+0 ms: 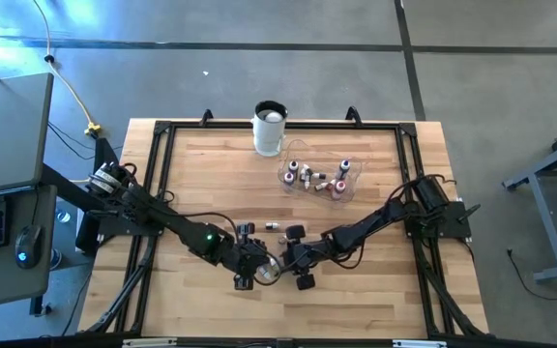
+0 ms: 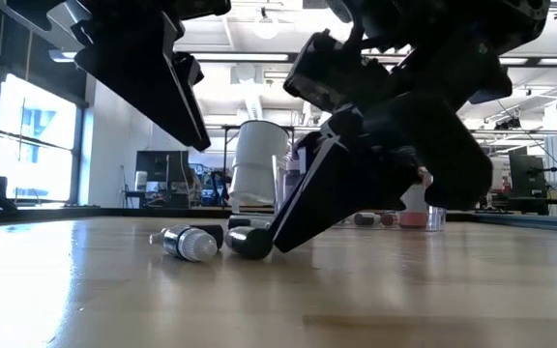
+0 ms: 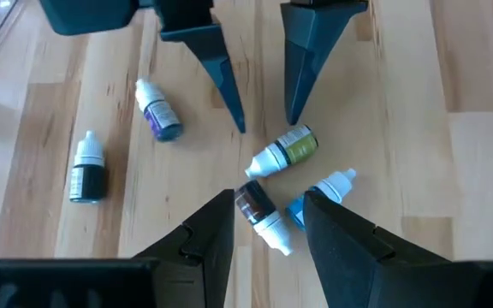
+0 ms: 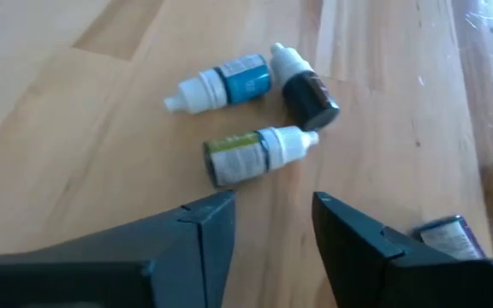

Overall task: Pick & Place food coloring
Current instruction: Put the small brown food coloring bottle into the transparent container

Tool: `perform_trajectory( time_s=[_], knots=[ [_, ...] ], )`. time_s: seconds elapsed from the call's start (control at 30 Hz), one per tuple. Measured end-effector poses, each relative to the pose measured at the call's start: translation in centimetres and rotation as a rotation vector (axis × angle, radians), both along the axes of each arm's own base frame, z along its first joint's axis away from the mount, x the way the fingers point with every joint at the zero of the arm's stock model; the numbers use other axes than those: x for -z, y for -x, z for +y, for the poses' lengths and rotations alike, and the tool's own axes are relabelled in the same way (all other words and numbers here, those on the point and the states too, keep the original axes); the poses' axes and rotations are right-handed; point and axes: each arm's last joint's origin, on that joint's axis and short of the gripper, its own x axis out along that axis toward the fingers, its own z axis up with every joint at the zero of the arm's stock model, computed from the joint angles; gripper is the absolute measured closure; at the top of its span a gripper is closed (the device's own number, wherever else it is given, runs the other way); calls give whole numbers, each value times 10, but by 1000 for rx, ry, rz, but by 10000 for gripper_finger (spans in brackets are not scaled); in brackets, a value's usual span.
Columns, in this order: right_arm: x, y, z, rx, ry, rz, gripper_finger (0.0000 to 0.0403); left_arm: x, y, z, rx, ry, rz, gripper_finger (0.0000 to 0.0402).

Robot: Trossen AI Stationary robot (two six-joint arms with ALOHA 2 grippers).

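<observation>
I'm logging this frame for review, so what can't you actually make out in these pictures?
- Bottles in the clear bowl, high view: too small to count or tell colours.
- Loose bottles on the table, high view: mostly covered by the left gripper and right gripper.
- Purple bottle, right wrist view: partly hidden behind that gripper's finger.
- Clear bowl, low view: partly blocked by the right gripper.
</observation>
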Motion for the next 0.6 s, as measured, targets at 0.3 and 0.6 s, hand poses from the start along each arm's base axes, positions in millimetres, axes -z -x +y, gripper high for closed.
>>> perform_trajectory(
  time_s=[0.3, 0.6],
  knots=[
    [0, 0, -1, 39, -21, 1, 236, 0, 0, 0, -61, 44, -5, 263],
    [0, 0, -1, 39, -19, 2, 250, 11, -2, -1, -234, 163, 27, 263]
  ],
)
